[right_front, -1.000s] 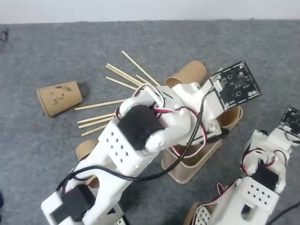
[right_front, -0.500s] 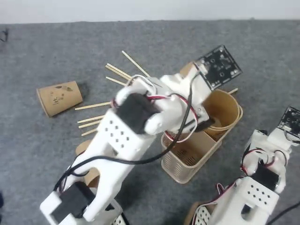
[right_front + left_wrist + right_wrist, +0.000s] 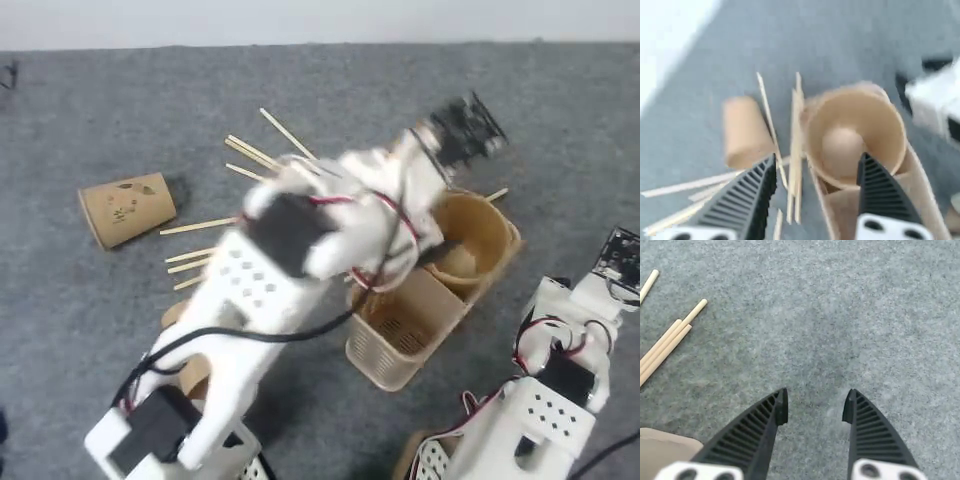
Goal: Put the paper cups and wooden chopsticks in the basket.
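Note:
A paper cup (image 3: 470,240) stands mouth-up in the far end of the woven basket (image 3: 400,335). My left gripper (image 3: 816,157) hangs open just above that cup (image 3: 855,135), holding nothing. A second cup (image 3: 742,130) lies on its side beyond the basket, and wooden chopsticks (image 3: 795,150) lie between them. In the high view another cup (image 3: 125,208) lies at the left. Chopsticks (image 3: 205,258) are scattered on the carpet, with more (image 3: 262,155) farther back. My right gripper (image 3: 816,395) is open over bare carpet, near some chopstick ends (image 3: 665,342).
The left arm (image 3: 290,250) crosses the middle of the scene and hides part of the chopsticks and another cup (image 3: 180,318) by its base. The right arm (image 3: 560,380) stands at the lower right. Grey carpet covers the whole floor.
The left arm has shifted a little sideways over the basket, uncovering more of the cup standing in it. The right arm has not moved.

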Robot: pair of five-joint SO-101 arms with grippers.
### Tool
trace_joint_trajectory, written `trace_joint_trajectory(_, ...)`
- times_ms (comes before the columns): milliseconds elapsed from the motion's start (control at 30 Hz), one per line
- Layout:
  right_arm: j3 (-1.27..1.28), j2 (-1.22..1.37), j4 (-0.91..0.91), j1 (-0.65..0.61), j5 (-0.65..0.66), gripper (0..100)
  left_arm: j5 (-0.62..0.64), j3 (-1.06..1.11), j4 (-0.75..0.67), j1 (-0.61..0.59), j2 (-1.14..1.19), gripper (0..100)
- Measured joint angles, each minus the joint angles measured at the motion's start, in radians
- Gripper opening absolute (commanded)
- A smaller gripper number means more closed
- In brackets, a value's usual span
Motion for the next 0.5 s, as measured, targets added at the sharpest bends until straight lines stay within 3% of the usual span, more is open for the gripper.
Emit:
trace_joint_trajectory(133, 0.0, 0.0, 0.0, 0.0, 0.0, 19.3, 0.0, -0.221, 0.072, -0.003, 0.0, 25)
trace_joint_trajectory(300, 0.0, 0.0, 0.0, 0.0, 0.0, 19.3, -0.012, -0.301, 0.192, -0.058, 0.0, 25)
trace_joint_trajectory(500, 0.0, 0.0, 0.0, 0.0, 0.0, 19.3, -0.152, -0.103, 0.21, -0.407, -0.058, 25)
